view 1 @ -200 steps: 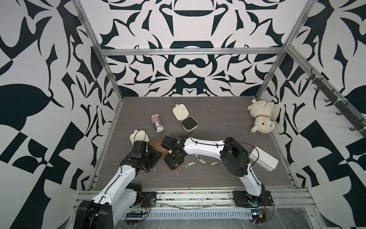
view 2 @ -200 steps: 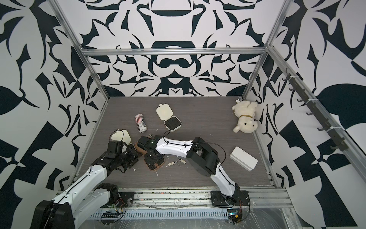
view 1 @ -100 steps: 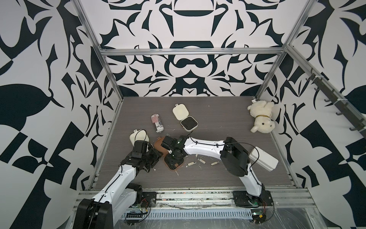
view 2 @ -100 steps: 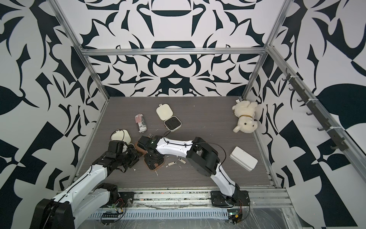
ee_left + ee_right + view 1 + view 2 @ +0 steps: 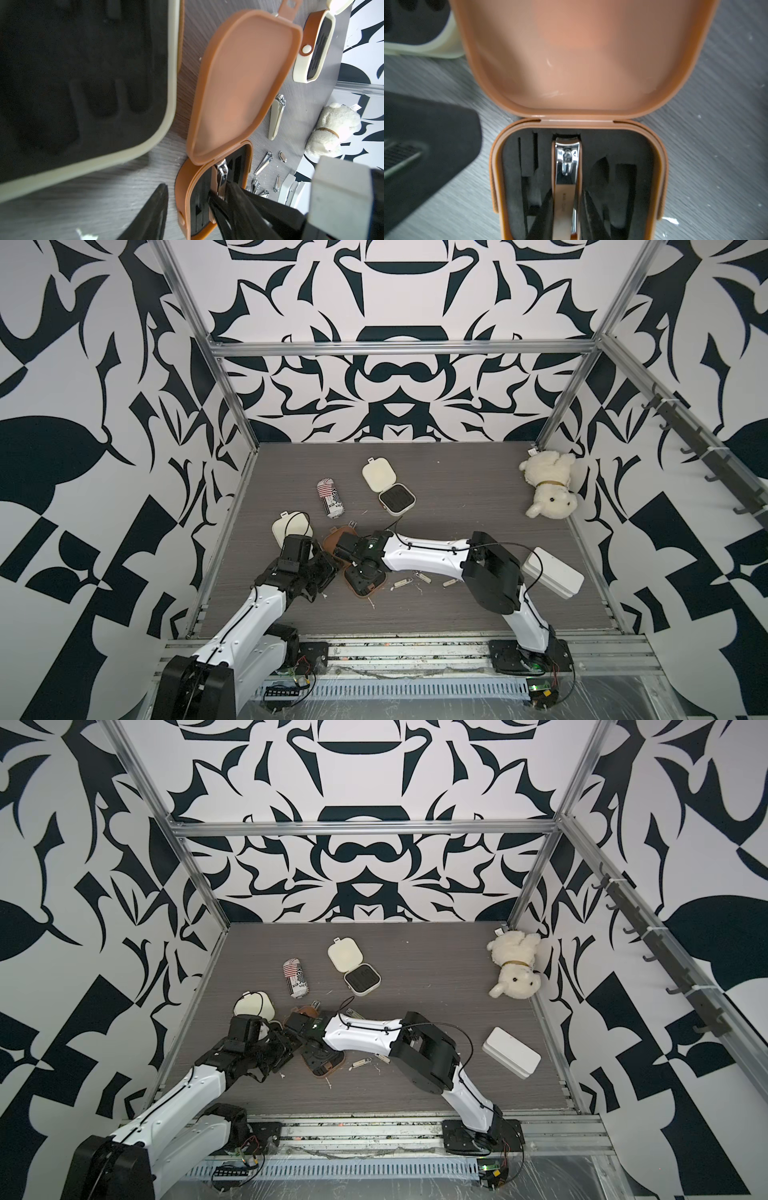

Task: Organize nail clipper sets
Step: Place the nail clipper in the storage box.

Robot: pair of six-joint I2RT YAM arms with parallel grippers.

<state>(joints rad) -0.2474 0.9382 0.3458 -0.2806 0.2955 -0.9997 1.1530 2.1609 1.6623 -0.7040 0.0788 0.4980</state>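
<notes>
The brown case (image 5: 581,52) lies open, lid swung back, with a brown clipper (image 5: 566,166) set lengthwise in the middle slot of its black insert (chrome lever facing up). The near cream case (image 5: 172,83) lies open just beside it, and the far cream case (image 5: 378,475) lies open farther back. A cream clipper (image 5: 276,116) and small silver clippers (image 5: 264,163) lie loose nearby.
</notes>
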